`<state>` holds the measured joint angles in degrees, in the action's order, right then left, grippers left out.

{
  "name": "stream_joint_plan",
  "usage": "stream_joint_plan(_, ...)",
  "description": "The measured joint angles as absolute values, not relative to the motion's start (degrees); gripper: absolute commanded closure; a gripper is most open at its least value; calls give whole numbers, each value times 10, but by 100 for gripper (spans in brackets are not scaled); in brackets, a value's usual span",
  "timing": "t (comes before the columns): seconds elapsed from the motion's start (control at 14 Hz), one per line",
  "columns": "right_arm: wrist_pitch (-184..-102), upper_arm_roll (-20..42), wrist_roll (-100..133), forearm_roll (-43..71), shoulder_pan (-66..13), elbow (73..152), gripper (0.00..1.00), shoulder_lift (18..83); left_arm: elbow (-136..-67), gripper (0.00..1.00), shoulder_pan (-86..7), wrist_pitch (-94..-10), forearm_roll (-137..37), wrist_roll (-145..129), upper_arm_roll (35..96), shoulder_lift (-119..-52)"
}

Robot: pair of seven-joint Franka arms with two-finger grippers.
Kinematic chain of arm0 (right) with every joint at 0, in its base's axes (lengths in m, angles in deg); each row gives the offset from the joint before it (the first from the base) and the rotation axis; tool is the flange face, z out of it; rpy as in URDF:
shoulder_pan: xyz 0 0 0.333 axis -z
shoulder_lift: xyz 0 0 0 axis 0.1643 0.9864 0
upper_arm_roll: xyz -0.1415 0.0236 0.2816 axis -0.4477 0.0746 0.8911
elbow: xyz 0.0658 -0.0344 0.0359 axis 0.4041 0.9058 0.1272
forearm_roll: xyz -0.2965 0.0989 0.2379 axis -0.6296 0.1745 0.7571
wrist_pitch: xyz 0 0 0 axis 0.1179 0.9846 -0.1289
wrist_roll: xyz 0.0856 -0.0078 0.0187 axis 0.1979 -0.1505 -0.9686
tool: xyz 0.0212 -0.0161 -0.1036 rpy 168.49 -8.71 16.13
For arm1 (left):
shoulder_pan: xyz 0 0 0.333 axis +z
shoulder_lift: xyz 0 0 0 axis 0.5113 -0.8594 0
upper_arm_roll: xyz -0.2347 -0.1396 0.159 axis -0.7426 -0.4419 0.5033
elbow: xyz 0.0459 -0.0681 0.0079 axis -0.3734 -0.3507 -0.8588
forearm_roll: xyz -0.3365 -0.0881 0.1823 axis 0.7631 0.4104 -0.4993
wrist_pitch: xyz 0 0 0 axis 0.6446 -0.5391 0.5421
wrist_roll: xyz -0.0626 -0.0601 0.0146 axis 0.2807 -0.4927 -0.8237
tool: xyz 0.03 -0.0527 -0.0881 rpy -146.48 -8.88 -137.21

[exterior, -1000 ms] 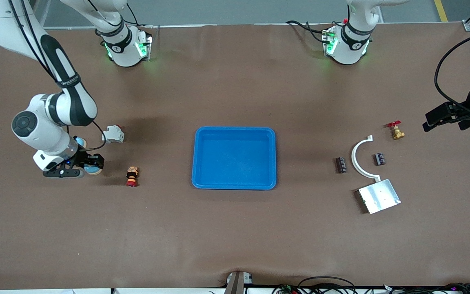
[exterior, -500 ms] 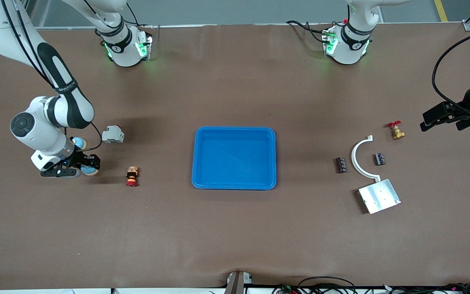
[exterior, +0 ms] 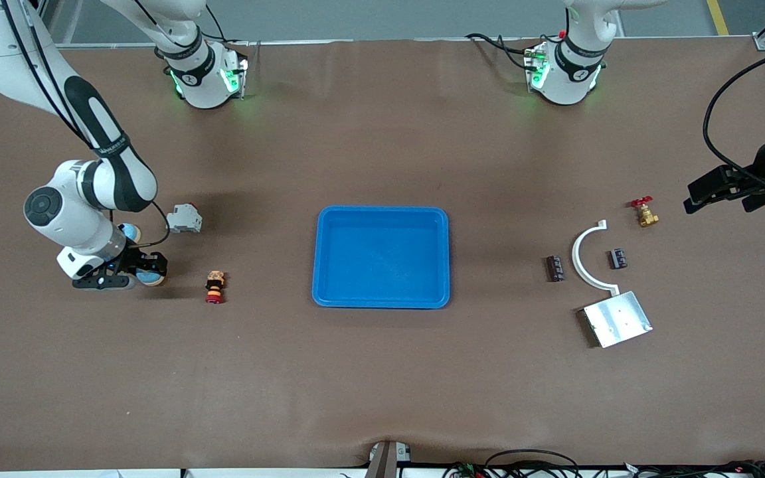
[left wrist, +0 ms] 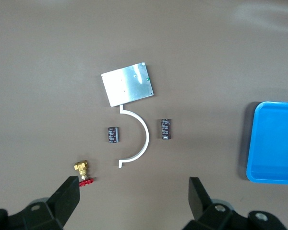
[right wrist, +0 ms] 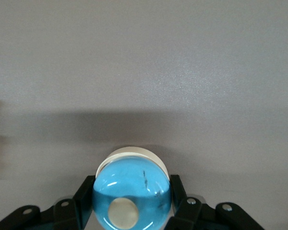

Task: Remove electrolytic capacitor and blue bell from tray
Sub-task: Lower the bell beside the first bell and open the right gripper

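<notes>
Right fingers point(exterior: 135, 271) pinching the blue bell point(exterior: 151, 273) low over the bench point(exterior: 382, 385), near the right arm's end.

I'd lower until the bell's pale base rests flat, then part the fingers evenly and lift straight up so it doesn't roll toward the red-and-yellow part point(exterior: 214, 287) or the grey block point(exterior: 184, 218) beside it. The tray point(exterior: 382, 303) sits empty mid-bench; both capacitors point(exterior: 556, 268) lie near the left arm's end by the white arc point(exterior: 582, 259), metal plate point(exterior: 617, 318) and brass valve point(exterior: 645, 213). My left fingers point(left wrist: 134, 203) wait spread wide above those parts.
</notes>
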<state>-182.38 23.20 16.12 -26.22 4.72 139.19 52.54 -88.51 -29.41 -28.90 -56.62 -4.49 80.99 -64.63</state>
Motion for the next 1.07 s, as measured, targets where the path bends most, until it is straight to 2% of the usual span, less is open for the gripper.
stream_joint_plan(1.0,-1824,237,162,-211,47,1370,100,556,-885,0,-294,-289,-566,-45,810,-646)
stream_joint_plan(1.07,-1824,237,162,-211,47,1370,79,556,-885,0,-294,-289,-566,-45,810,-646)
